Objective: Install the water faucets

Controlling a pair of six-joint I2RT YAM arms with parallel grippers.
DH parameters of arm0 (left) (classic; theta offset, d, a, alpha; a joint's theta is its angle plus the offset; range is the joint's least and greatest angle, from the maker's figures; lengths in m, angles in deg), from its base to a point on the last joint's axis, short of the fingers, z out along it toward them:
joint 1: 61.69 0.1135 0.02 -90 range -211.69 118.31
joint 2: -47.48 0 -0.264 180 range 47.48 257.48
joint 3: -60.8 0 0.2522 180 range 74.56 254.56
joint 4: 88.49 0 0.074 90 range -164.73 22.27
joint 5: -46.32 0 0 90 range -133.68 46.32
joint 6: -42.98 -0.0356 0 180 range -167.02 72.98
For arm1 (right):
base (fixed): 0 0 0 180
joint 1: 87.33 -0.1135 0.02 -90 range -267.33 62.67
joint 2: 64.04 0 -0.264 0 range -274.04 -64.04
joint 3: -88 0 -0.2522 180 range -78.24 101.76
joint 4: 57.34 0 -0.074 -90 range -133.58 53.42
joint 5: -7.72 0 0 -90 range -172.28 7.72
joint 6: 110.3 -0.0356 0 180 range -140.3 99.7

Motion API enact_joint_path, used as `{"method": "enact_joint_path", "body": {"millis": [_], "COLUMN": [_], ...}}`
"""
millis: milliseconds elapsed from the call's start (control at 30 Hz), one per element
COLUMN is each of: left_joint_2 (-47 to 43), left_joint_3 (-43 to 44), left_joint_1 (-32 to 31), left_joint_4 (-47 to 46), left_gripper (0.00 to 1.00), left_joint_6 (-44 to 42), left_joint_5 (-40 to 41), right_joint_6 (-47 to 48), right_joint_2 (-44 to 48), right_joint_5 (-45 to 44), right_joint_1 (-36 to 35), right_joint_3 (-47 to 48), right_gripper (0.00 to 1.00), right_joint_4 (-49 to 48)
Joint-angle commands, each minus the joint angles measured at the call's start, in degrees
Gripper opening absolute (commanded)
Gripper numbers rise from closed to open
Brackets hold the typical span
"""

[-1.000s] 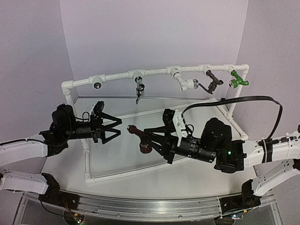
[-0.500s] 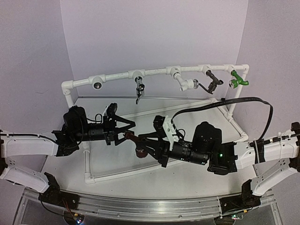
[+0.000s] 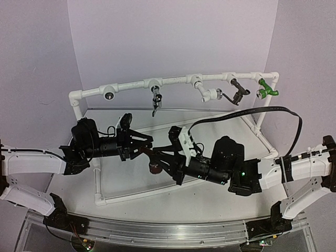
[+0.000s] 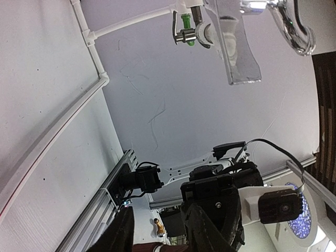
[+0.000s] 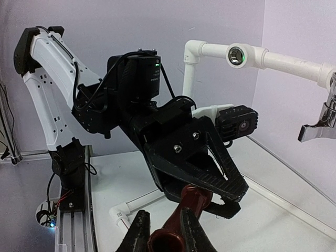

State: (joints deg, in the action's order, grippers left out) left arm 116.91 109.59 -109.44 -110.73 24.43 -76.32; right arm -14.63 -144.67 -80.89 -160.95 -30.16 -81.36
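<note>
A dark brown faucet [image 3: 154, 167] hangs over the table's middle, and my right gripper [image 3: 160, 159] is shut on its stem. In the right wrist view my fingers [image 5: 140, 233] clamp the faucet [image 5: 181, 220] near its round open end. My left gripper [image 3: 148, 146] meets it from the left, its jaws closed round the faucet's far end [image 5: 202, 195]. The left wrist view shows only a brown sliver [image 4: 152, 247] of it between that gripper's [image 4: 157, 239] fingers. On the white pipe frame [image 3: 131, 85] sit a chrome lever faucet [image 3: 156, 100], a white one [image 3: 209, 94], a dark bronze one [image 3: 239, 93] and a green one [image 3: 266, 90].
The frame's leftmost tee socket [image 3: 108, 95] has no faucet in it, and it also shows in the right wrist view [image 5: 237, 54]. Low pipe rails [image 3: 97, 181] border the table. A black cable [image 3: 247, 111] loops over the right arm.
My left gripper moved right to the faucet and its jaws closed from wide open round the faucet's end. The right arm shifted left with the faucet.
</note>
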Motion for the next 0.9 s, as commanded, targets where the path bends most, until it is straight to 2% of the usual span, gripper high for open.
{"method": "enact_joint_path", "body": {"millis": [0, 100, 233, 267, 300, 400, 467, 500, 533, 633, 867], "left_joint_2": [-0.79, -0.96, -1.29, -1.53, -1.97, -3.28, -3.92, -4.04, -4.05, -3.99, -4.64], "left_joint_3": [1.68, 1.62, 1.66, 1.5, 1.18, 0.13, -0.34, -0.39, -0.4, -0.49, -0.74], "left_joint_1": [-0.42, -0.42, -0.4, -0.33, -0.32, -0.27, -0.24, -0.24, -0.2, 0.0, 0.36], "left_joint_4": [-2.94, -2.98, -3.02, -3.02, -3.0, -2.64, -1.68, -1.17, -0.8, -0.07, 1.39], "left_gripper": [0.44, 0.4, 0.14, 0.05, 0.01, 0.0, 0.0, 0.0, 0.0, 0.0, 0.0], "left_joint_6": [0.28, 0.86, 0.25, -0.21, -0.64, -1.9, -2.8, -3.1, -3.27, -3.24, -2.2], "left_joint_5": [0.22, 0.31, 0.89, 1.43, 2.21, 5.11, 7.2, 7.94, 8.59, 9.94, 12.81], "right_joint_6": [-1.82, -1.65, -2.7, -3.44, -5.05, -12.02, -17.91, -19.87, -21.7, -24.73, -27.46], "right_joint_2": [-1.16, -2.48, -4.74, -5.23, -5.59, -6.26, -6.82, -7.26, -7.74, -8.48, -8.62], "right_joint_5": [-2.75, -6.54, -9.38, -10.43, -11.48, -15.93, -18.52, -18.79, -18.64, -16.13, -18.27], "right_joint_1": [0.12, 0.13, 0.14, 0.15, 0.15, 0.15, 0.1, 0.14, 0.15, 0.14, 0.15], "right_joint_3": [3.11, 4.14, 7.76, 8.59, 9.58, 12.87, 15.7, 16.84, 18.14, 20.82, 21.12], "right_gripper": [0.0, 0.0, 0.03, 0.1, 0.2, 0.44, 0.73, 0.8, 0.83, 0.82, 0.7], "right_joint_4": [-3.0, -2.58, 1.02, 2.7, 4.64, 11.83, 19.1, 22.83, 25.7, 32.27, 33.08]}}
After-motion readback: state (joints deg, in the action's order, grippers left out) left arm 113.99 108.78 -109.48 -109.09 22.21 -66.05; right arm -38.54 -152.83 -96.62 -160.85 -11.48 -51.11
